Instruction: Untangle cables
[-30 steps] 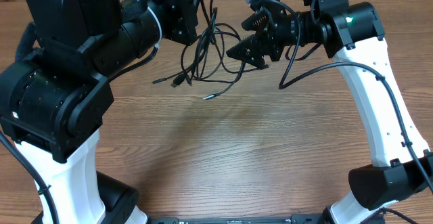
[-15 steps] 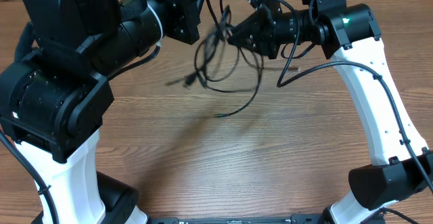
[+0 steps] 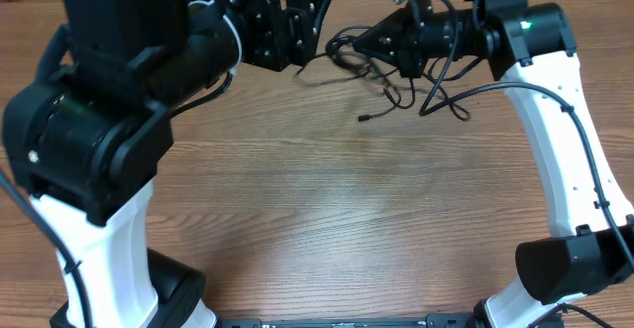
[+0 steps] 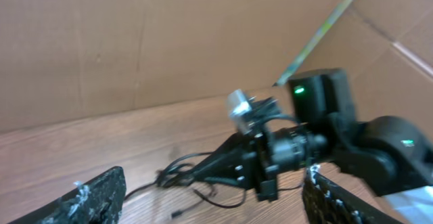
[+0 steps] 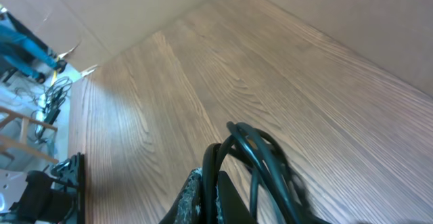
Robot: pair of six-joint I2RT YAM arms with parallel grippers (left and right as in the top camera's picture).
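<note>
Now right gripper (image 3: 363,43) clamps the cables (image 3: 347,55), ends hanging downward; left gripper (image 3: 306,13) spread wide.

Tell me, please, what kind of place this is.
Probably a robotics test bench in a lab, not a home. A left arm and a right arm stand at a wood-grain table, brown cardboard walls close it in, and the right pincer holds thin black cables.

Wood-grain table (image 3: 327,219) (cardboard wall (image 4: 135,41) behind)
</note>
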